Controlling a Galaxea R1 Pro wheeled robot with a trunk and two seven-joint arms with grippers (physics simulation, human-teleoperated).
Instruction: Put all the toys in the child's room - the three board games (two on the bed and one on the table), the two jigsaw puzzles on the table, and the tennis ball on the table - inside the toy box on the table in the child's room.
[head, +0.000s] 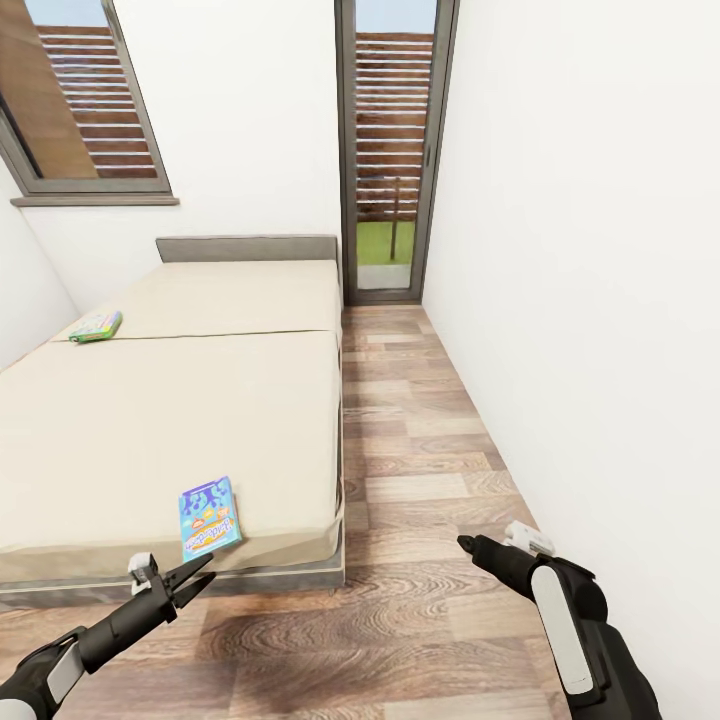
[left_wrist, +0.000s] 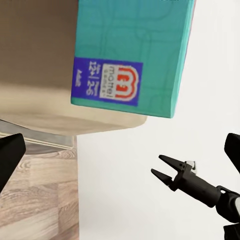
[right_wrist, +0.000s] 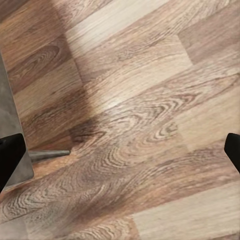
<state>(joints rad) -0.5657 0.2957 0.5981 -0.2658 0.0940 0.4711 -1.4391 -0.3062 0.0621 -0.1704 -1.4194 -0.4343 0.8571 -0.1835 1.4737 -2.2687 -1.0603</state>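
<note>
A blue board game (head: 210, 517) lies flat on the near corner of the bed (head: 170, 420). A second, yellow-green board game (head: 96, 326) rests at the bed's far left edge. My left gripper (head: 200, 572) hovers open just below and in front of the blue box, apart from it. In the left wrist view the teal-blue box (left_wrist: 132, 55) lies ahead of the open left gripper (left_wrist: 120, 150). My right gripper (head: 466, 542) hangs over the wooden floor, open with nothing between its fingers (right_wrist: 11, 160). The table, toy box, jigsaw puzzles and tennis ball are out of view.
A wood-floor aisle (head: 420, 430) runs between the bed and the white right wall (head: 600, 300) to a glass door (head: 390, 150). A window (head: 85, 100) sits above the grey headboard (head: 247, 248). The bed's grey base (right_wrist: 12, 105) borders the floor.
</note>
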